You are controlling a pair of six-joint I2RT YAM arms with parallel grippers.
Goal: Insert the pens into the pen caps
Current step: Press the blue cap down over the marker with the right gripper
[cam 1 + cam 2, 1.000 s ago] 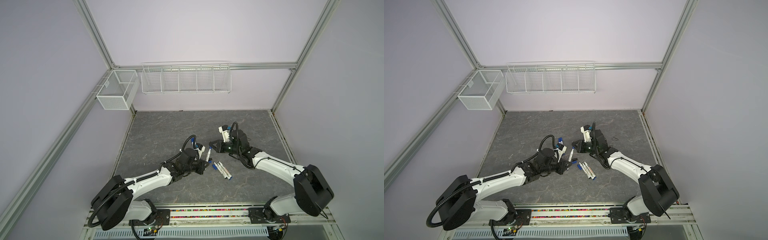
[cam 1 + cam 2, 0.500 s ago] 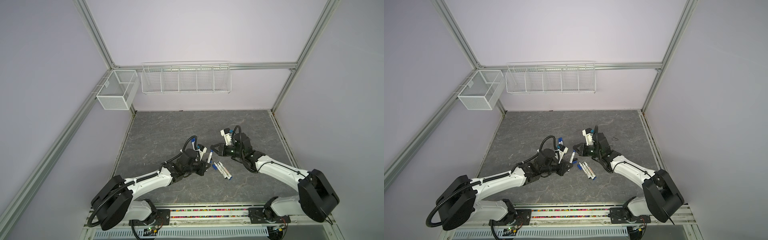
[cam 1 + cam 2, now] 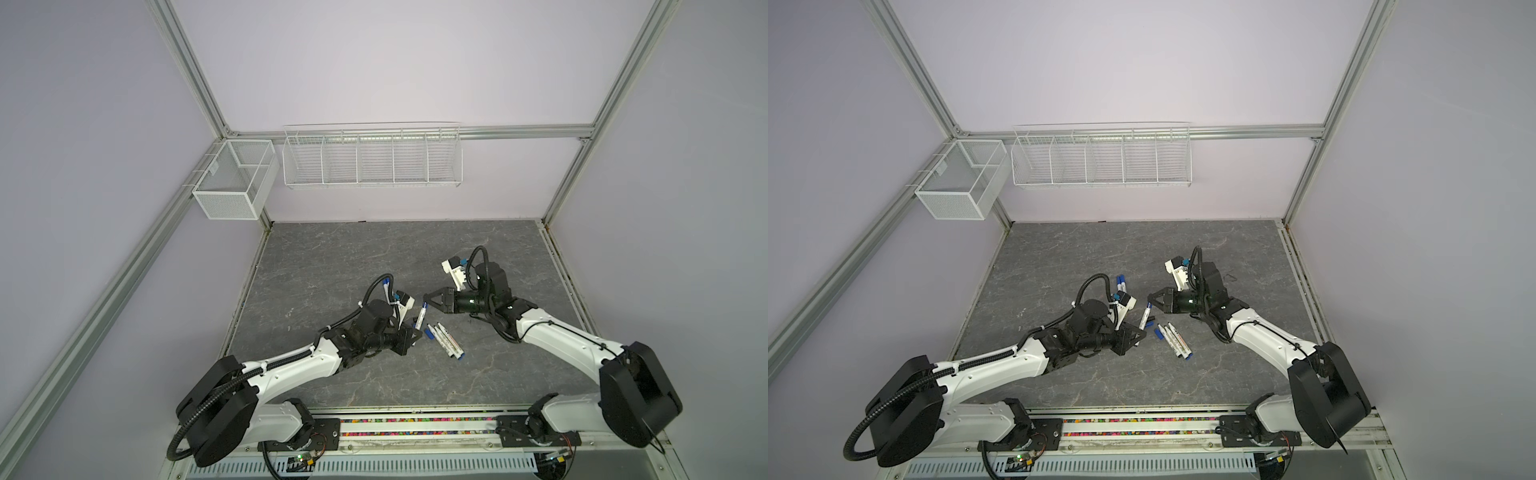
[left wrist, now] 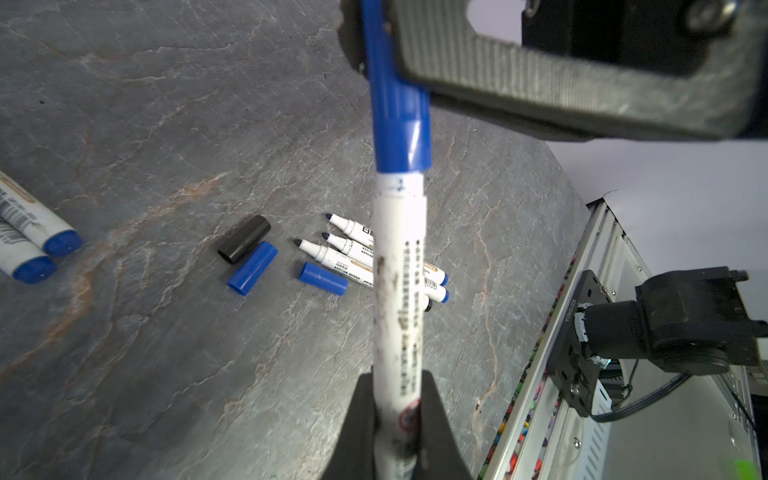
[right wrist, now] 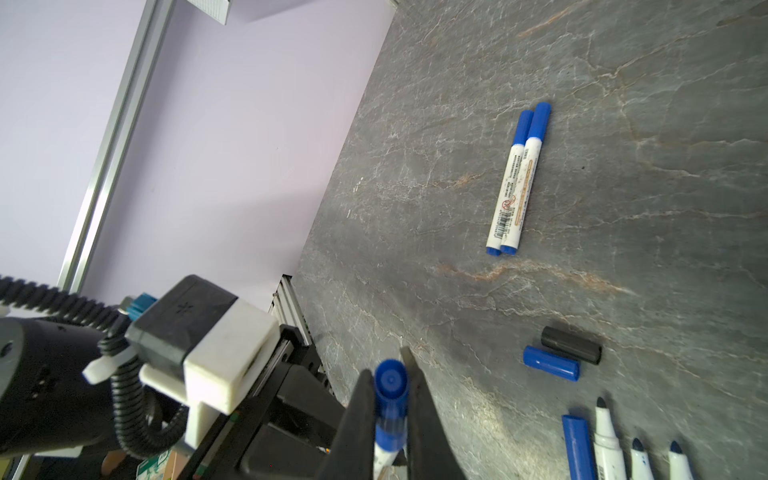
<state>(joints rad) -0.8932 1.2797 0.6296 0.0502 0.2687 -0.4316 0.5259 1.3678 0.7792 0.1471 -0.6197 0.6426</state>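
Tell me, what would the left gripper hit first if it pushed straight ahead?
Likely the loose blue cap beside the uncapped pens, just ahead of the left gripper; depth is unclear.

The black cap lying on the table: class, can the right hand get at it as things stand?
Probably not yet. The right hand is shut on the blue cap of the pen held by the left hand. The black cap itself lies uncovered, beside a loose blue cap.
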